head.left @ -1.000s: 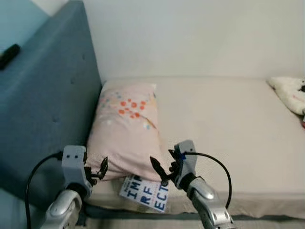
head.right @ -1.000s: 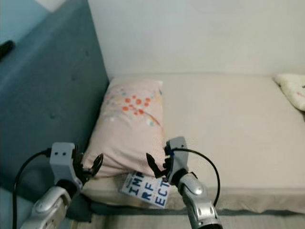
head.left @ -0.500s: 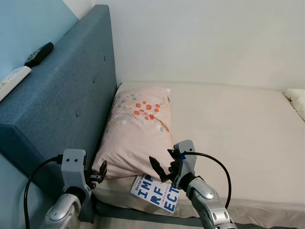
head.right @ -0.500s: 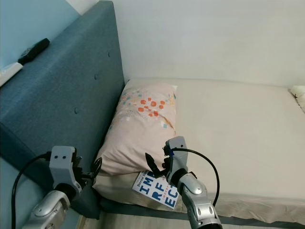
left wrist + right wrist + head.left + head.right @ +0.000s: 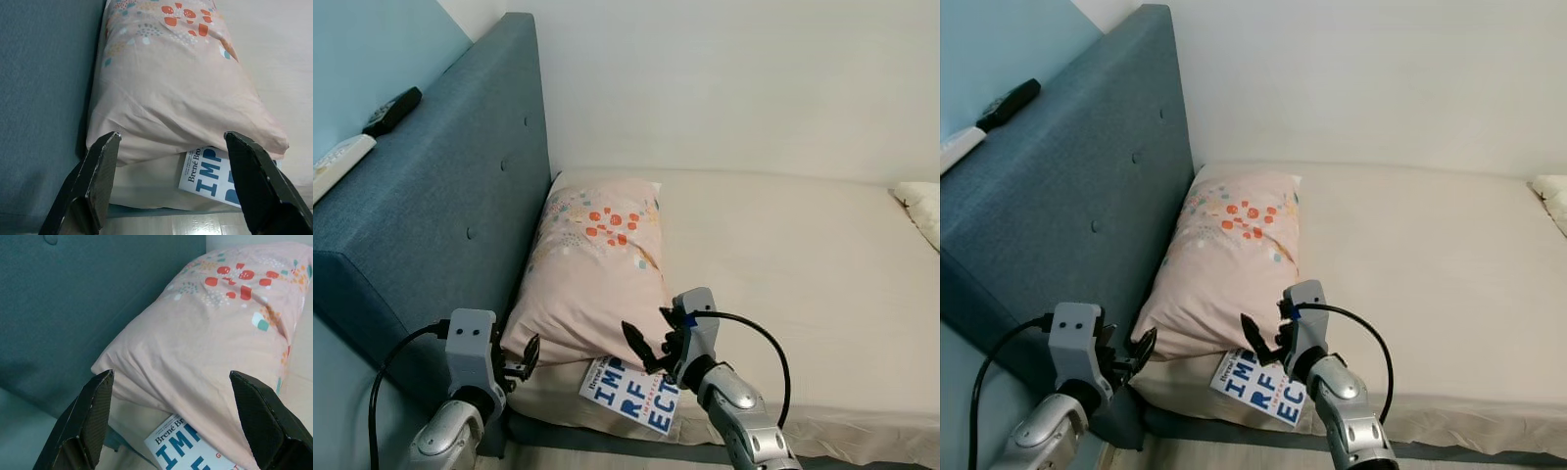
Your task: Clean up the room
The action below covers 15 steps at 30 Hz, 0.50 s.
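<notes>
A pink pillow [image 5: 592, 279] with orange dots lies on the beige bed [image 5: 783, 264], against the blue headboard [image 5: 440, 225]. A white book [image 5: 631, 394] with big blue letters pokes out from under the pillow's near end, at the mattress edge. My left gripper [image 5: 524, 354] hangs open just before the pillow's near left corner. My right gripper [image 5: 652, 345] is open too, hovering over the book at the pillow's near right corner. Both wrist views look along open fingers [image 5: 100, 171] at the pillow [image 5: 210, 333] and the book [image 5: 215, 174].
A black remote [image 5: 393, 110] and a white flat object [image 5: 337, 162] lie on top of the headboard. A white soft thing [image 5: 922, 208] sits at the bed's far right. A white wall runs behind the bed.
The camera has swung up and left since a second ago, bringing the headboard top into view. Pillow and book lie as before; both grippers stay open near the pillow's end.
</notes>
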Available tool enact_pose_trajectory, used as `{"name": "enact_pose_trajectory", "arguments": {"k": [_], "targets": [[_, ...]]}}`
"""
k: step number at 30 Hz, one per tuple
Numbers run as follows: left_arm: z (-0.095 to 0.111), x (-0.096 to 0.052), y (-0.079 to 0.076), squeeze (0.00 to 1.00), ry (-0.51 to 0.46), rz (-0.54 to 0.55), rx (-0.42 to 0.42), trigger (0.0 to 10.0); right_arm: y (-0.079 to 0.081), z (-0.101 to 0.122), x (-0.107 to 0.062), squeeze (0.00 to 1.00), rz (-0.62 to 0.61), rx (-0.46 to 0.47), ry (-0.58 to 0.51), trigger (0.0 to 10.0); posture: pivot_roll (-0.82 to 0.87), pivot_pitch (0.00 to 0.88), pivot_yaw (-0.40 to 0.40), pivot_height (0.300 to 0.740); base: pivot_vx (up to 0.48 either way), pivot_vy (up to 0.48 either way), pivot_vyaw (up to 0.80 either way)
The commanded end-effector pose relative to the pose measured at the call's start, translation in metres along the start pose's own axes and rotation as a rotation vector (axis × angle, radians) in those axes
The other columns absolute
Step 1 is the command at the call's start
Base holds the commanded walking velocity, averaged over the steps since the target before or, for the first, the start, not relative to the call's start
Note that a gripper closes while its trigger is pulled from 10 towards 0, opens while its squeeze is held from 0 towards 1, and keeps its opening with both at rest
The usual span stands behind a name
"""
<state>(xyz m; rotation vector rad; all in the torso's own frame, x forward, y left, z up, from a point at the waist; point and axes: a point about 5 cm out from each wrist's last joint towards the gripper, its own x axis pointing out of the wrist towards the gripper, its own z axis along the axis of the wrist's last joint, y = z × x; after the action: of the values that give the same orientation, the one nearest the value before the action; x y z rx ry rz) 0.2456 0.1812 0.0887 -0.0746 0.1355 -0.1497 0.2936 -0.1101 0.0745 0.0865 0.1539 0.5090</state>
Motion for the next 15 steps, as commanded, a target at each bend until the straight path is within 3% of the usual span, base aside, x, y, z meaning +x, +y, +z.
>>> {"name": "enact_pose_trajectory", "arguments": {"k": [1, 15], "targets": [[-0.0079, -0.0033, 0.0009, 0.00, 0.039, 0.001, -0.002, 10.0, -0.0006, -0.0069, -0.0040, 0.00, -0.002, 0.029, 0.022, 10.0, 0.05, 0.141, -0.030, 0.665, 0.000, 0.000, 0.00], [-0.0077, -0.0033, -0.0002, 0.00, 0.040, -0.005, -0.005, 10.0, -0.0001, -0.0071, -0.0051, 0.00, 0.009, 0.035, 0.028, 10.0, 0.05, 0.147, -0.030, 0.615, 0.000, 0.000, 0.00]]}}
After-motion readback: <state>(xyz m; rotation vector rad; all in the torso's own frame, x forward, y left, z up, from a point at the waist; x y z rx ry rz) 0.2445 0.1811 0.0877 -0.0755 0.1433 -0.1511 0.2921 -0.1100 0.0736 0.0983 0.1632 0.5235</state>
